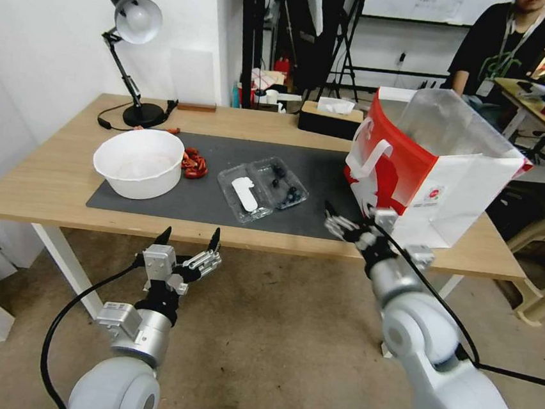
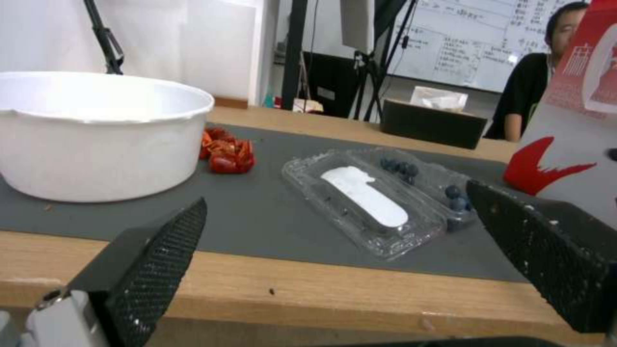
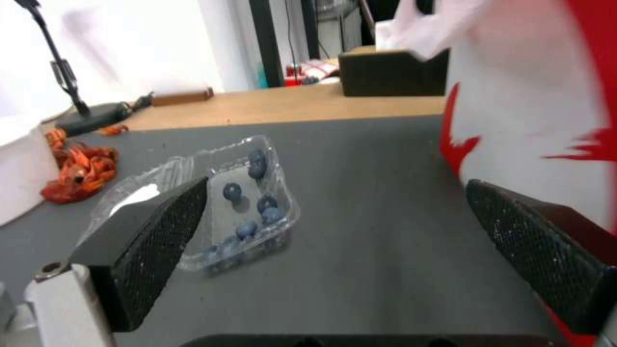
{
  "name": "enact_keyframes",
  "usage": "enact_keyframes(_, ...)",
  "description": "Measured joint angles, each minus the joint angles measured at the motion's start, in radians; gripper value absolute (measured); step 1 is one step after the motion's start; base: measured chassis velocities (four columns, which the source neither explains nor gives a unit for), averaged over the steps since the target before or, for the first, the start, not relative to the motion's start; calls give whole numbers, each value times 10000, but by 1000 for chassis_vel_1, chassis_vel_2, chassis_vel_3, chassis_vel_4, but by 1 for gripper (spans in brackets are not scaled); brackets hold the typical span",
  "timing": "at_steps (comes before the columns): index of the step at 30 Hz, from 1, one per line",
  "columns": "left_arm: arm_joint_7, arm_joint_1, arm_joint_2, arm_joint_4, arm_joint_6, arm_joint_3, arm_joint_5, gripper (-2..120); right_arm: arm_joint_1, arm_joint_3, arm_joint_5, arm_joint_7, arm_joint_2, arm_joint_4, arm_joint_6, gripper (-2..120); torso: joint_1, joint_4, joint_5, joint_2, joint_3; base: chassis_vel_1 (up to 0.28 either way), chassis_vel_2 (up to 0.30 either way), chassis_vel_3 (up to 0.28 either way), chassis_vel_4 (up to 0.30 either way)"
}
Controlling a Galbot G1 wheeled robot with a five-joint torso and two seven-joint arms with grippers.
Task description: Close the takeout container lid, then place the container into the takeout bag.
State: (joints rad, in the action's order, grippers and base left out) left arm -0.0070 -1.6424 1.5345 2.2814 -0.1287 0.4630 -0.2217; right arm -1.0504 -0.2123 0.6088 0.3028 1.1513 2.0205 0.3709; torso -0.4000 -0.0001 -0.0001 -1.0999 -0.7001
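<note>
Head view: the small clear plastic clamshell container [image 1: 285, 184] lies open at frame centre on the dark mat, its labelled clear lid [image 1: 244, 195] flat beside it. The boxy red-and-white takeout bag [image 1: 417, 173] stands at right. The left tool [image 1: 190, 239], lower left before the wooden bench [image 1: 44, 176], gapes wide and empty; the right tool [image 1: 334, 220], near the bag, is spread, empty.

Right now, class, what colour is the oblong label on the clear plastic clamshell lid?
White; the label shows best in the left wrist view.
</note>
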Motion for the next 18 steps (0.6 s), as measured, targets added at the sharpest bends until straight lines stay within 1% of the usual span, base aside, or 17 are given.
enact_keyframes(1, 0, 0, 0, 0, 0, 0, 0, 100, 0, 0, 0, 0, 0, 0, 0, 100, 0, 0, 0, 0, 0, 0, 0, 0, 0)
enact_keyframes(3, -5, -17, 12, 21, 19, 28, 3, 100, 427, 371, 156, 371, 26, -342, 108, 100, 0, 2, 1, 0, 0, 0, 0, 0, 0)
enact_keyframes(5, -18, -36, 15, 31, 40, 93, 2, 100, 1145, 1063, 291, 949, 76, -932, 207, 100, 0, -1, 0, 0, 0, 0, 0, 0, 0)
enact_keyframes(6, -18, -36, 15, 31, 40, 93, 2, 100, 1145, 1063, 291, 949, 76, -932, 207, 100, 0, -1, 0, 0, 0, 0, 0, 0, 0)
enact_keyframes(7, -22, -40, 14, 32, 52, 116, 3, 100, 1501, 1344, 316, 1204, 123, -1216, 292, 100, 0, 2, 0, 0, 0, 0, 0, 0, 0)
enact_keyframes(9, -31, -45, 13, 32, 63, 143, 2, 100, 2261, 1870, 476, 1685, 273, -1785, 508, 100, 0, 1, 0, 0, 1, 0, 0, 0, 0)
enact_keyframes(10, -31, -45, 13, 32, 63, 143, 2, 100, 2261, 1870, 476, 1685, 273, -1785, 508, 100, 0, 1, 0, 0, 1, 0, 0, 0, 0)
enact_keyframes(12, -40, -45, 25, 33, 67, 151, 1, 100, 2923, 2237, 663, 2068, 459, -2311, 764, 100, -1, 2, 0, 0, 0, 0, 0, 0, 0)
enact_keyframes(13, -40, -45, 25, 33, 67, 151, 1, 100, 2923, 2237, 663, 2068, 459, -2311, 764, 100, -1, 2, 0, 0, 0, 0, 0, 0, 0)
enact_keyframes(16, -51, -36, 43, 20, 83, 161, -2, 100, 3502, 2556, 705, 2450, 661, -2777, 1278, 100, -1, 2, 0, 0, 0, 0, 0, 0, 0)
enact_keyframes(17, -51, -36, 43, 20, 83, 161, -2, 100, 3502, 2556, 705, 2450, 661, -2777, 1278, 100, -1, 2, 0, 0, 0, 0, 0, 0, 0)
enact_keyframes(18, -58, -36, 41, 0, 100, 173, -7, 100, 3688, 2637, 690, 2590, 733, -2933, 1620, 100, -1, 0, -1, 0, 0, 0, 0, 0, 0)
